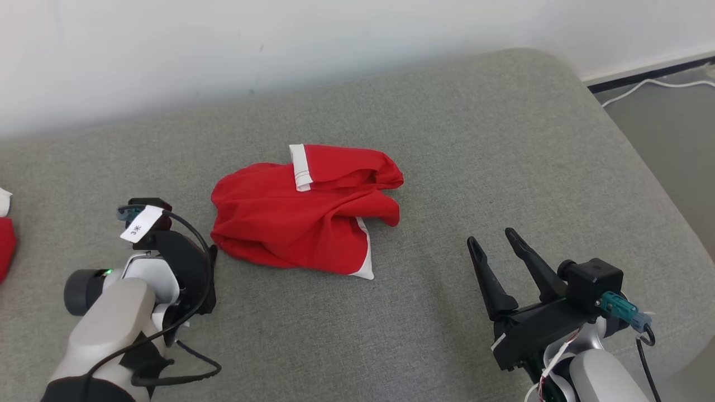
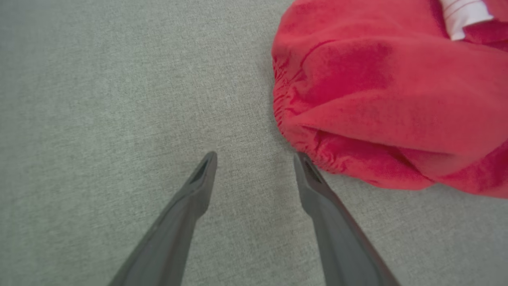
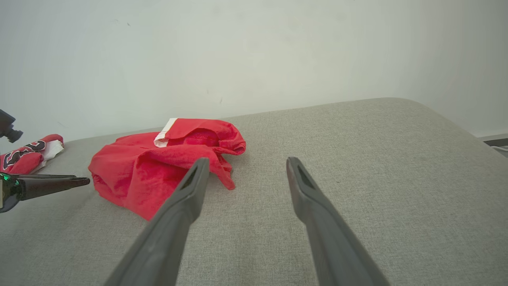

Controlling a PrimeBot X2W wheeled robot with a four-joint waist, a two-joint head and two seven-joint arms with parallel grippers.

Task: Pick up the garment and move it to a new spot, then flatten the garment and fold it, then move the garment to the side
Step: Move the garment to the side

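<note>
1. Your left gripper (image 2: 255, 155) has its jaws spread wide with nothing between them; it points down at the grey cushion (image 2: 99, 99), and one fingertip (image 2: 303, 163) sits right at the gathered edge of the garment (image 2: 377, 99); you cannot tell whether it touches the cloth.
2. Your right gripper (image 1: 491, 235) is likewise spread wide and holds nothing; it hovers over bare cushion to the right of the garment, well apart from it, with its fingers pointing toward the wall (image 1: 223, 44).
3. You will find the garment, red with white trim, lying crumpled in a heap near the middle of the cushion; it sits between the two grippers and nearer the left one; a white band (image 1: 300, 166) is folded over its top, and a white edge shows at its lower right corner.
4. At the far left edge of your head view lies a second red cloth (image 1: 5, 245), well apart from the garment; your right wrist view shows a dark and white print on it.
5. Past the cushion's right end, a white cable (image 1: 653, 86) runs along the floor.
</note>
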